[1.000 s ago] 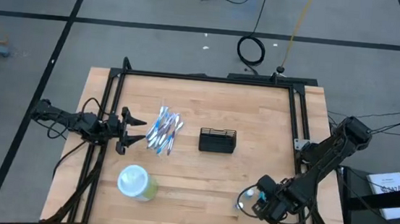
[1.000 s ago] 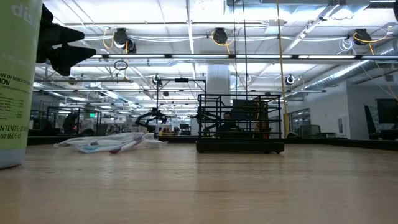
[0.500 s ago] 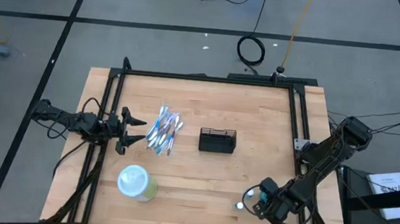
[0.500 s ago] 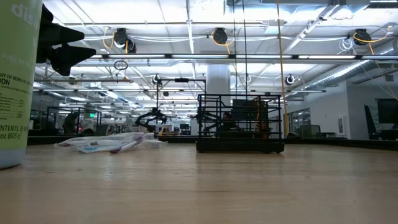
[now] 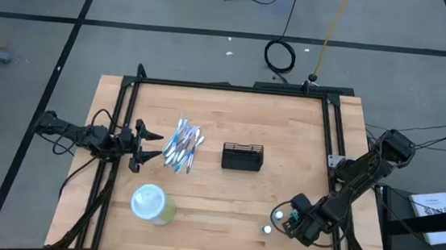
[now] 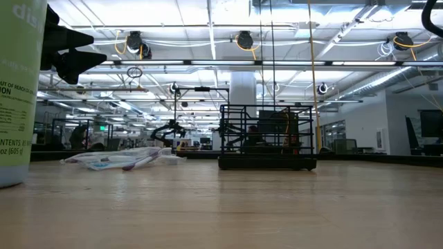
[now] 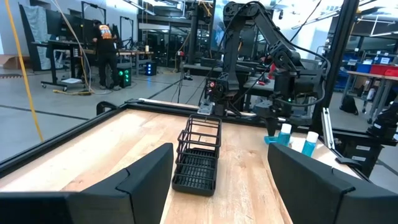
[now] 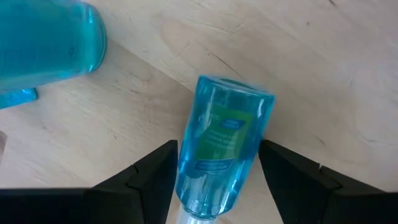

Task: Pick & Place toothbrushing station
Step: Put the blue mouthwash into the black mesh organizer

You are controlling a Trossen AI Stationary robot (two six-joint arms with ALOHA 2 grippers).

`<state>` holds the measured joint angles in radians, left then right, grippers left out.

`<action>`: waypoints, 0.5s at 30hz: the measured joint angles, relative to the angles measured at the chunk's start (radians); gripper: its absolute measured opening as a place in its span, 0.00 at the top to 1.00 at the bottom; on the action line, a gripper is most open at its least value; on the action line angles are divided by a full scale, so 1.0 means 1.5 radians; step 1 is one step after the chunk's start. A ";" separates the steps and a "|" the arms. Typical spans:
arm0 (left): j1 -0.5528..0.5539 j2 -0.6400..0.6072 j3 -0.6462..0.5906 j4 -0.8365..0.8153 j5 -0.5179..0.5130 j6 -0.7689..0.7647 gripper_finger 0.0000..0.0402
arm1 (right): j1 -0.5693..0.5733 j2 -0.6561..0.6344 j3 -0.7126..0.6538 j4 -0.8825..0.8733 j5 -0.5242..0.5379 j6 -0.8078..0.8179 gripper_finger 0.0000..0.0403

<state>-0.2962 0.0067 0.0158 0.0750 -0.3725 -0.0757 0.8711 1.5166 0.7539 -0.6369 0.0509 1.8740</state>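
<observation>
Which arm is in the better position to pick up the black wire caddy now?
Probably the left. The left gripper is open and empty, facing the caddy across the toothbrush pile. The right gripper is busy around a blue bottle.

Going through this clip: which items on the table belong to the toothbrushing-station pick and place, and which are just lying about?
Part of the job:
- toothbrushing station, the black mesh caddy mid-table
- pile of packaged toothbrushes
- right gripper, open around a blue bottle
- left gripper, open, waiting at the left edge

Lying about:
- pale-green canister
- second blue bottle
</observation>
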 joint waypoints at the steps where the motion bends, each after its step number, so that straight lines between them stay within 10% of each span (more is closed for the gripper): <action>1: 0.000 0.000 0.000 0.000 0.000 0.000 0.33 | 0.000 0.000 -0.001 0.000 0.000 0.000 0.45; 15: 0.000 0.000 0.000 0.000 0.000 0.000 0.33 | 0.000 -0.002 -0.002 -0.004 0.002 -0.032 0.68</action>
<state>-0.2958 0.0063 0.0158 0.0750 -0.3725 -0.0758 0.8711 1.5134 0.7513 -0.6428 0.0536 1.8256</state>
